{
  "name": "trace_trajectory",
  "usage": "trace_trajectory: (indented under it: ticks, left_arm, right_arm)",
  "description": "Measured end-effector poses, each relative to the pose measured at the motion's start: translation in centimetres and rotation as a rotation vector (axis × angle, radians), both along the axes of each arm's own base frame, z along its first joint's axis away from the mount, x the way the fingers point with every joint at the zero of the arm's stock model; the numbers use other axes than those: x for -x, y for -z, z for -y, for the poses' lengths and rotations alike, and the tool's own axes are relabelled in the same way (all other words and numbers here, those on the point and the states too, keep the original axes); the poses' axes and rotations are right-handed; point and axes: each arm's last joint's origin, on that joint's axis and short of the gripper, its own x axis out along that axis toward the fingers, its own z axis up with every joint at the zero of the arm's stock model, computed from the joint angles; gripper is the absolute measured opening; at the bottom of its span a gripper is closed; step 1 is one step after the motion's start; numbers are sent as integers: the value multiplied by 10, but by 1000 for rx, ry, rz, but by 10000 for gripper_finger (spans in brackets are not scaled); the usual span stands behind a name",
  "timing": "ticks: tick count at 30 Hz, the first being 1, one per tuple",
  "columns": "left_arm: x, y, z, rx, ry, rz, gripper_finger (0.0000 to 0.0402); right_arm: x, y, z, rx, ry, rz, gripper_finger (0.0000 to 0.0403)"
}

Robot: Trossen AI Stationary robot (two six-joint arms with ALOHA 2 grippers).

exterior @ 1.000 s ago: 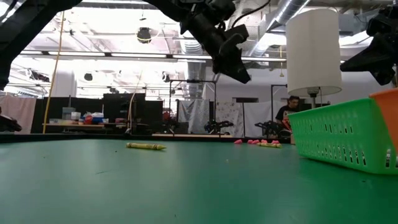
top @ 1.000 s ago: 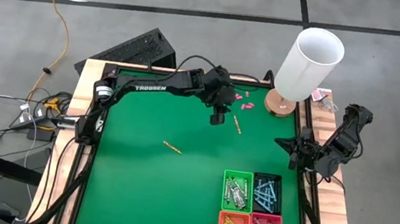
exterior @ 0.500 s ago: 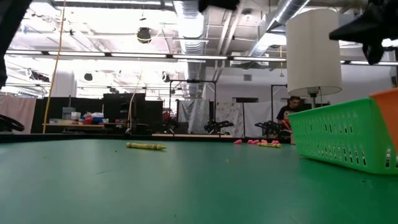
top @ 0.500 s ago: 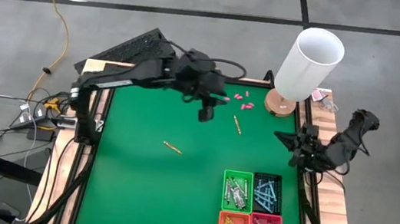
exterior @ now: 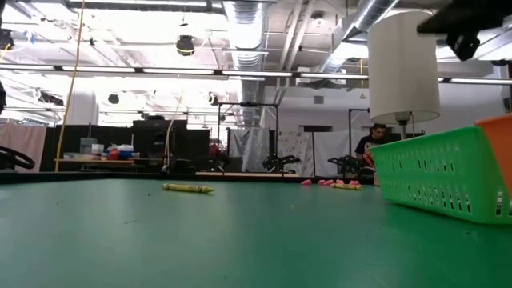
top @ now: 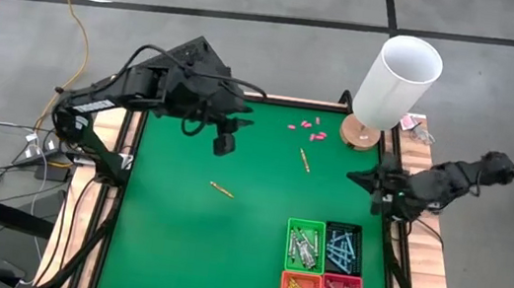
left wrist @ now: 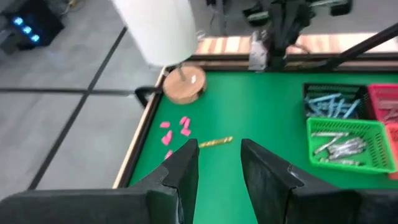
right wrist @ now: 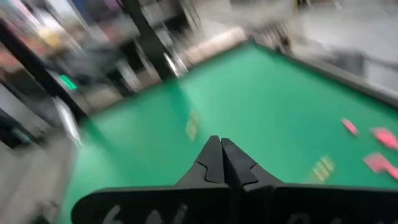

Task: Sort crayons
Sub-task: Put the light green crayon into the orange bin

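Two dark, near-black jointed arms — left arm (top: 134,93) carries white lettering on its long link, black cable looped over it. Left gripper (left wrist: 219,168) fingers: flat, dark, angular plates. Right gripper (right wrist: 221,163) fingers taper to one point — matte black housing.

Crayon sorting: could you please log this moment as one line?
left gripper: open, empty, above mat | right gripper: shut, at right edge | loose crayons: two on mat | bins: filled
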Motion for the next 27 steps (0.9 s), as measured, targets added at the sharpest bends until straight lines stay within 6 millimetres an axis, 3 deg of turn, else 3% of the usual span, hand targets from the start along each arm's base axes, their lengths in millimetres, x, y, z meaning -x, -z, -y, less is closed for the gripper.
trace_trajectory:
  ticks: [6,12,20,27]
  left_arm:
    - [8,5,1,45,-43,-69,109]
    - [10,18,1,101,-82,-145,109]
    - [0,46,9,127,-78,-220,109]
    - [-4,56,21,122,-42,-243,109]
  right_arm:
    - [-30,2,9,-38,191,-415,0]
    - [-72,27,32,-55,381,-657,0]
    - [-118,64,68,-58,515,-789,0]
    - [-143,95,94,-115,526,-838,0]
